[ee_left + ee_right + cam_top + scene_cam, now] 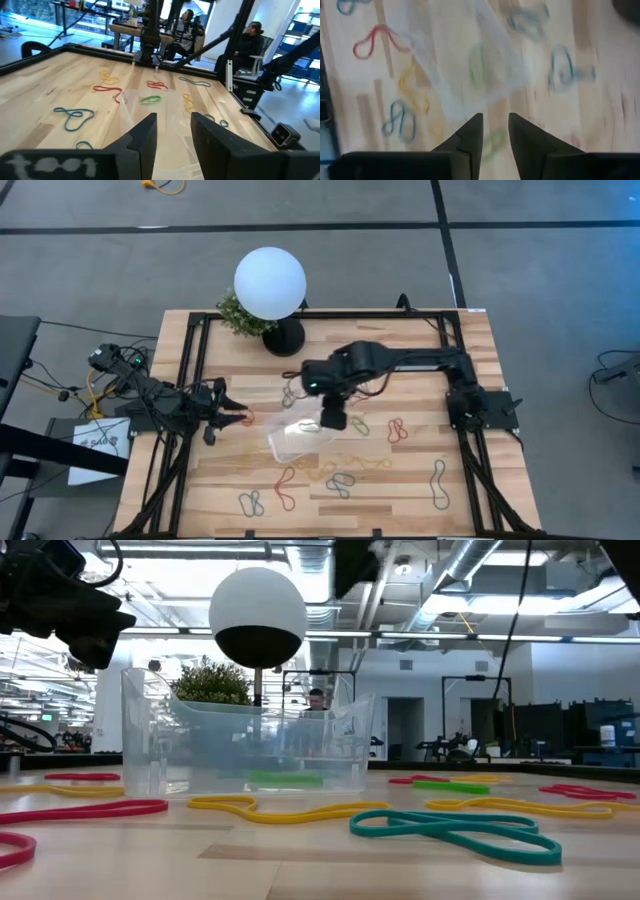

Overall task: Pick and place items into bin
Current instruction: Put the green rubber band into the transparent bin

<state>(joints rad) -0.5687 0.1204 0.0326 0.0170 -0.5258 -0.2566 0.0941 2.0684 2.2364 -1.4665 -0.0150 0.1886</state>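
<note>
The clear bin (298, 440) sits mid-table with one green loop (479, 65) lying in it, also seen through its wall (285, 778). Loose loops lie around it on the wood: red (398, 430), grey (438, 480), blue (340, 483), yellow (290, 808), teal (455, 830). My right gripper (333, 417) hovers over the bin's far right corner, open and empty (495, 131). My left gripper (228, 416) waits near the table's left side, open and empty (172, 132), pointing at the bin (155, 107), with a red loop (243, 418) just ahead of it.
A white globe lamp (270, 283) on a black base and a small plant (238, 315) stand at the far edge behind the bin. A black frame (190, 360) runs along the table's sides. People sit in the room beyond (250, 42).
</note>
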